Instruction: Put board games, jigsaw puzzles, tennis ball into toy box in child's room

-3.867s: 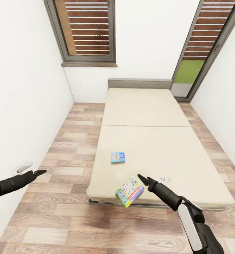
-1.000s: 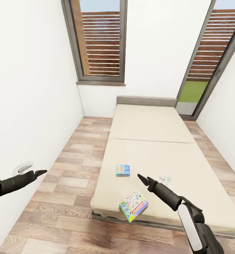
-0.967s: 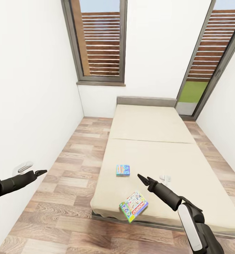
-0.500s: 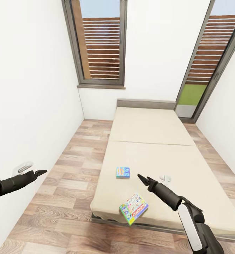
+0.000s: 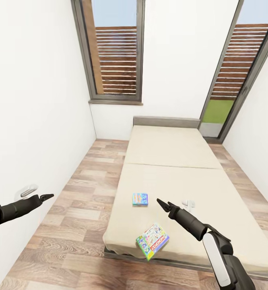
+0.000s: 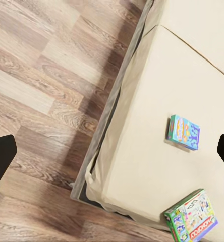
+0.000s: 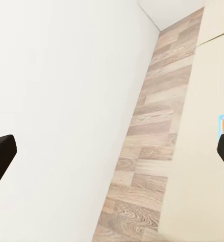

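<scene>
Grippers first, left to right: our left gripper [image 5: 46, 196] hangs over the wood floor [image 5: 65, 225] at about 8 o'clock in the head view, its tips drawn to a point, though its wrist view shows a fingertip at each far edge, so we cannot tell how it stands. It holds nothing.

Over the last few seconds the whole head view has slid down and outward: the windows now show more sky, and the bed [image 5: 170, 149] sits lower and smaller. We read that as our head and base moving, not the things; both games lie where they did. For the task, we judge we are backing off to frame the bed, with no toy picked up yet.

The blue board game [image 5: 140, 199] lies flat near the bed's left side, its slightly longer axis running roughly 9 to 3 o'clock. The green-edged board game [image 5: 152, 240] overhangs the foot edge at 6 o'clock, long axis pointing about 2 o'clock.

Our right gripper [image 5: 162, 204] hovers over the mattress to the right of them, likewise empty, and its spread is also unclear.
</scene>
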